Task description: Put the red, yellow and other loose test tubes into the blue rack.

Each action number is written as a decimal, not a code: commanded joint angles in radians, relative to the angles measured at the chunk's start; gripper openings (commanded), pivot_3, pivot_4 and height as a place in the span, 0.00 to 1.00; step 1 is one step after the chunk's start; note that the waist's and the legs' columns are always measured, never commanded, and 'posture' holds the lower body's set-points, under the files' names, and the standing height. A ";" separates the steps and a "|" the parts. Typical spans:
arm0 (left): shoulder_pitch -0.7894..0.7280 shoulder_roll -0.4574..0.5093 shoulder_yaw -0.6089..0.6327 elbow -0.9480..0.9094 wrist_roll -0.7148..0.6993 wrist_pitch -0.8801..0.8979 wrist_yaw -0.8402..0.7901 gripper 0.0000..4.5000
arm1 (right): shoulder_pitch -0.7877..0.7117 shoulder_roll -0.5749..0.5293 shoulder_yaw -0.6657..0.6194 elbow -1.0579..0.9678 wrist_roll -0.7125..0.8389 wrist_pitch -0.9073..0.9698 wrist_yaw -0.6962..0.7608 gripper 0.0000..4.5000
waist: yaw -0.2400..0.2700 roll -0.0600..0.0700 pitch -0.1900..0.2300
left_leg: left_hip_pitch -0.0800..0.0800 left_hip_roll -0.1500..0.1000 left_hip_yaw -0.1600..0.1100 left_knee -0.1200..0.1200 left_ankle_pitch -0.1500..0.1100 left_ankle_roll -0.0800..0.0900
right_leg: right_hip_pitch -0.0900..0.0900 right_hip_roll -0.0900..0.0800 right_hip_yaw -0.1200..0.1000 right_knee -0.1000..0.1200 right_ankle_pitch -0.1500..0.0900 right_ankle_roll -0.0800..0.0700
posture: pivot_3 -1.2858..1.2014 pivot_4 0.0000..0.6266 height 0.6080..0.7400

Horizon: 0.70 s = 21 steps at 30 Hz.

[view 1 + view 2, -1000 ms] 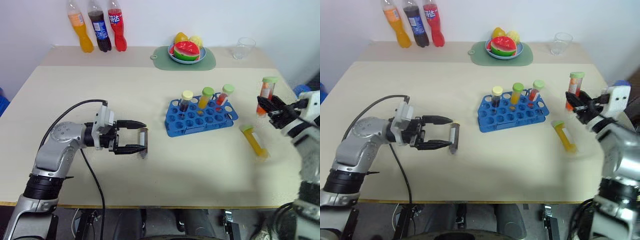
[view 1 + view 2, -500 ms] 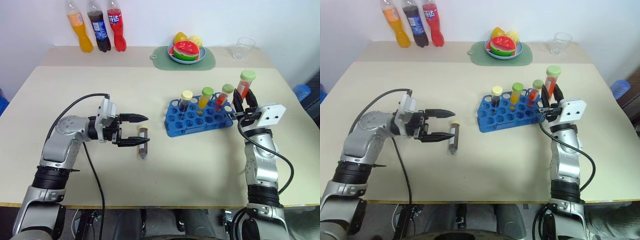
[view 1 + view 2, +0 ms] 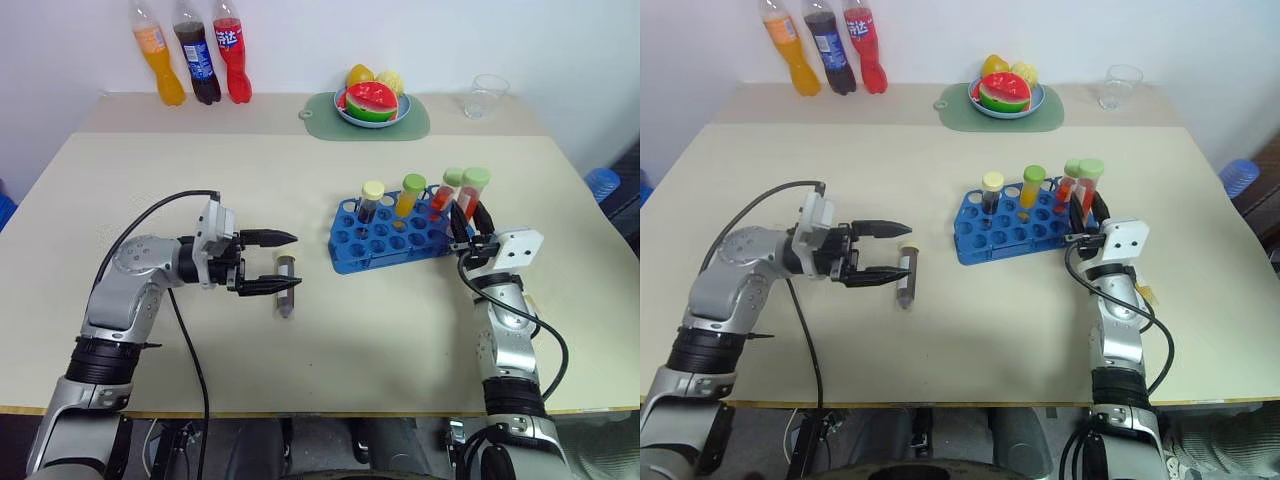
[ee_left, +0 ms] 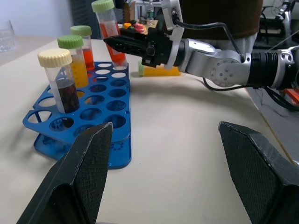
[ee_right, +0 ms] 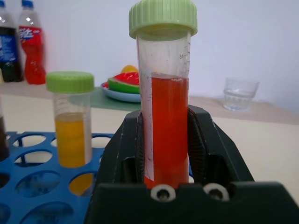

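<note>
The blue rack (image 3: 400, 238) stands right of the table's centre. Three capped tubes stand in its back row: dark brown (image 3: 372, 203), yellow (image 3: 410, 197) and red (image 3: 447, 192). My right gripper (image 3: 469, 216) is shut on an upright red tube with a green cap (image 5: 164, 116), held at the rack's right end; I cannot tell whether its bottom is in a hole. A yellow tube (image 4: 159, 71) lies on the table behind that arm. My left gripper (image 3: 296, 260) is open and level, with a dark tube (image 3: 286, 290) lying at its fingertips.
Three soda bottles (image 3: 195, 60) stand at the back left. A green mat with a fruit plate (image 3: 370, 105) and a clear glass (image 3: 487, 95) sit along the back. Bare table (image 3: 330, 360) lies in front of the rack.
My right gripper has carried the red tube left and down, from beyond the rack's right side to its right end. The left gripper has moved slightly toward the back, and the dark tube has stayed put.
</note>
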 commanded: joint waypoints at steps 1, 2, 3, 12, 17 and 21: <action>0.003 0.009 0.019 -0.041 -0.014 0.002 0.006 0.83 | -0.009 0.020 0.010 0.030 0.019 -0.026 -0.004 0.17 | 0.000 0.000 0.000 | 0.000 0.000 0.000 0.000 0.000 0.000 | 0.000 0.000 0.000 0.000 0.000 0.000 | 0.52 0.24 1.00; 0.005 0.010 0.019 -0.045 -0.016 0.005 0.008 0.83 | -0.013 0.023 0.009 0.044 0.024 -0.032 -0.006 0.17 | 0.000 0.000 0.000 | 0.000 0.000 0.000 0.000 0.000 0.000 | 0.000 0.000 0.000 0.000 0.000 0.000 | 0.52 0.24 1.00; 0.006 0.009 0.018 -0.048 -0.016 0.006 0.010 0.83 | -0.017 0.026 0.007 0.057 0.027 -0.037 -0.010 0.17 | -0.001 0.000 0.000 | 0.000 0.000 0.000 0.000 0.000 0.000 | 0.000 0.000 0.000 0.000 0.000 0.000 | 0.52 0.24 1.00; 0.009 0.008 0.015 -0.060 -0.019 0.019 0.015 0.83 | -0.026 -0.011 0.006 0.074 0.040 -0.060 0.023 0.58 | -0.002 0.000 0.000 | 0.000 0.000 0.000 0.000 0.000 0.000 | 0.000 0.000 0.000 0.000 0.000 0.000 | 0.52 0.24 1.00; 0.011 -0.001 0.008 -0.061 -0.017 0.018 0.022 0.83 | 0.020 -0.094 0.016 -0.087 0.010 0.000 0.037 0.91 | 0.004 0.001 0.000 | 0.000 0.000 0.000 0.000 0.000 0.000 | 0.000 -0.001 0.000 0.000 0.000 0.000 | 0.52 0.24 1.00; 0.011 -0.022 -0.004 -0.053 -0.014 0.009 0.025 0.83 | 0.134 -0.206 0.010 -0.370 0.051 0.238 0.072 0.91 | 0.007 0.000 0.000 | 0.000 -0.001 0.000 0.000 0.000 0.000 | 0.000 -0.001 0.000 0.000 0.000 0.000 | 0.52 0.24 1.00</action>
